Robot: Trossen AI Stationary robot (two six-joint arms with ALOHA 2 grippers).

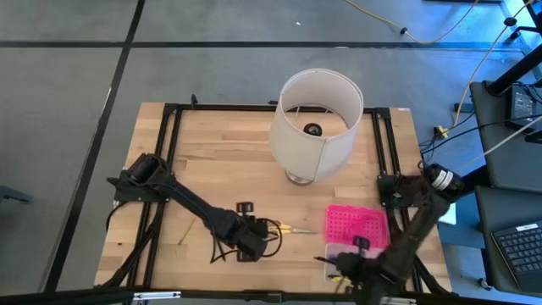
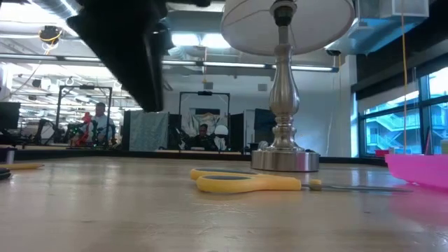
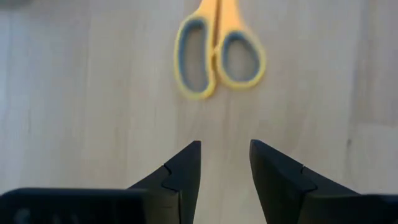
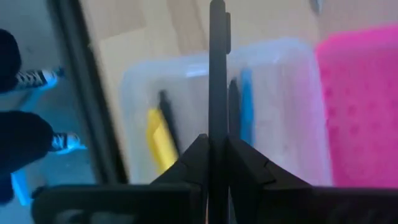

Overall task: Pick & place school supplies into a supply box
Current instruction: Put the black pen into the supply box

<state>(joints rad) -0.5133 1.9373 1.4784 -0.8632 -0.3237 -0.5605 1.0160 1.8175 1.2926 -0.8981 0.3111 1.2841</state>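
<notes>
Small yellow-handled scissors (image 3: 217, 56) lie flat on the wooden table (image 1: 220, 169), also seen in the high view (image 1: 292, 229) and the low view (image 2: 245, 182). My left gripper (image 3: 225, 152) is open and empty, just short of the scissors' handles (image 1: 254, 239). My right gripper (image 4: 216, 140) is shut on a thin black pen (image 4: 217, 74) over the clear box base (image 4: 273, 106), which holds a yellow pencil (image 4: 160, 140), a black pen and a blue pen (image 4: 247, 102). The pink dotted lid (image 1: 356, 224) lies open beside the base. A pencil (image 1: 188, 230) lies on the table to the left. My right gripper pinches the thin black pen's shaft (image 4: 217, 127) between its two fingers. The pen runs along the fingers and sticks out past their tips over the clear base. Whether its far end touches the box, I cannot tell.
A lamp with a big white shade (image 1: 315, 123) and a metal foot (image 2: 285, 159) stands behind the scissors. The table's black frame rails (image 1: 174, 152) run along the sides. A person's legs and sneakers (image 4: 25, 81) show beyond the table's edge near the box.
</notes>
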